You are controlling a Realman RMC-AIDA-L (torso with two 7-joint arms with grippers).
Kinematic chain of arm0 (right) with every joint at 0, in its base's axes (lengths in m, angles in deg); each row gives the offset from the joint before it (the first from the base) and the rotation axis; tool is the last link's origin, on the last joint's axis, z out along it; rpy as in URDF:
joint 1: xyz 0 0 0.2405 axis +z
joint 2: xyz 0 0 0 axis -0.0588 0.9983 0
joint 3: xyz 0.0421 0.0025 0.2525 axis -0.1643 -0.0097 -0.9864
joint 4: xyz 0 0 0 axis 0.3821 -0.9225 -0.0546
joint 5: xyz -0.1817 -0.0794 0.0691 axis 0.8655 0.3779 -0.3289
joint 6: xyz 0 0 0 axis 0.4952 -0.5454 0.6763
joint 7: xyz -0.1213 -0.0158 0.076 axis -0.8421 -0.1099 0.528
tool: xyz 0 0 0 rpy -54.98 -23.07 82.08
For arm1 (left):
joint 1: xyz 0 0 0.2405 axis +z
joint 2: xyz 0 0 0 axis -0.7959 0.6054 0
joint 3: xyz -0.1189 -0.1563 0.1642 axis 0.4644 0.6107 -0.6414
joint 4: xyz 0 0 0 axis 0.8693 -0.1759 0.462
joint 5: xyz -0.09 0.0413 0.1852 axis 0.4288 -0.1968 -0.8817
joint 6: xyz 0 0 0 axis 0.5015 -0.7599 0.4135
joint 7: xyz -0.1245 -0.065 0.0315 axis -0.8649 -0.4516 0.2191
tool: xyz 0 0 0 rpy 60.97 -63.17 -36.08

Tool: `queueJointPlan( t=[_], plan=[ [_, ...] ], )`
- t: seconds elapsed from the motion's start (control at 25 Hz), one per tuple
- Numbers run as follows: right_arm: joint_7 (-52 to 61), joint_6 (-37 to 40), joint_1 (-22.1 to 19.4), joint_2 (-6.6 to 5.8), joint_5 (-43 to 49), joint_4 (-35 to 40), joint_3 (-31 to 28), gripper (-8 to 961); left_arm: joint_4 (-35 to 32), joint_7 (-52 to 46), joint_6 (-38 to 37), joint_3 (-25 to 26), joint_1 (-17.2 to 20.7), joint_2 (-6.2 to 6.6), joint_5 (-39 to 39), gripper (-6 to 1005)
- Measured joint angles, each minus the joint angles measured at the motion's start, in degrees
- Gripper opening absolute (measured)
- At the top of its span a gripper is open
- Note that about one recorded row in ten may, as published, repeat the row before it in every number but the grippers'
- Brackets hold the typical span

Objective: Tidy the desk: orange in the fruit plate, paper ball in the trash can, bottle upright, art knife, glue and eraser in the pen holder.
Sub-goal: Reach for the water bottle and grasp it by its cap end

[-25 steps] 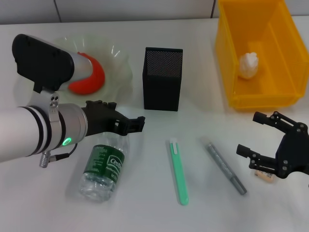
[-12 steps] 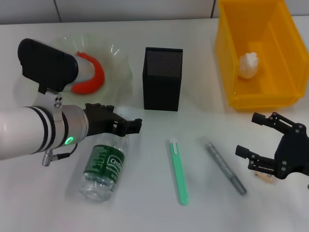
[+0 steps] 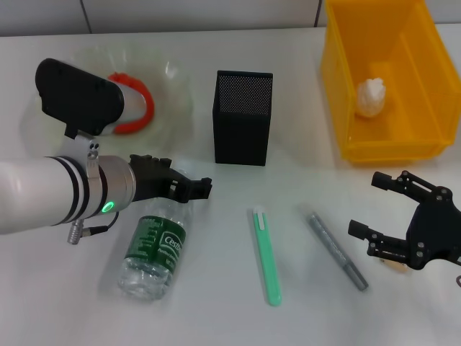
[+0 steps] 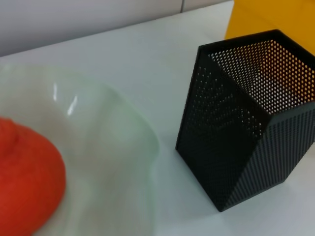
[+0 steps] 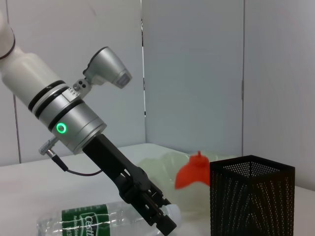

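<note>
The orange (image 3: 140, 108) lies in the fruit plate (image 3: 180, 94), mostly hidden by my left wrist; it also shows in the left wrist view (image 4: 24, 182). The bottle (image 3: 153, 249) lies on its side on the desk (image 3: 216, 303). My left gripper (image 3: 202, 186) hovers by its cap end. The art knife (image 3: 266, 256) and the glue (image 3: 337, 249) lie in front of the pen holder (image 3: 243, 119). My right gripper (image 3: 382, 205) is open over the eraser (image 3: 395, 264), which barely shows. The paper ball (image 3: 372, 97) is in the trash can (image 3: 338, 79).
The right wrist view shows the left gripper (image 5: 165, 223) slanting down to the bottle (image 5: 93, 219), with the pen holder (image 5: 251, 196) and orange (image 5: 194, 174) behind. The desk's back edge meets a wall.
My left arm has shifted slightly, so its wrist covers more of the orange. My right gripper has sunk a little over the eraser, hiding more of it.
</note>
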Motion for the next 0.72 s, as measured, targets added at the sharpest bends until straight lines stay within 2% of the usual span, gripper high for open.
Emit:
queueJointPlan(
  t=[0.32,0.4,0.56,0.72],
  plan=[
    [0.1,0.0,0.11,-0.04,0.03,-0.02,-0.01,852,0.49,-0.02,0.04,-0.16,-0.6,0.0,0.03,820],
    [0.25,0.01,0.11,-0.05,0.03,-0.02,-0.06,852,2.1,0.14,-0.38,0.08,-1.94,0.0,0.15,819],
    [0.95,0.01,0.11,-0.05,0.03,0.01,-0.03,852,4.49,0.5,-1.92,0.0,-4.35,0.0,0.29,701],
    [1.47,0.01,0.11,-0.05,0.03,0.11,-0.12,852,4.31,0.72,-2.23,-0.27,-4.54,0.0,0.19,567]
  ],
)
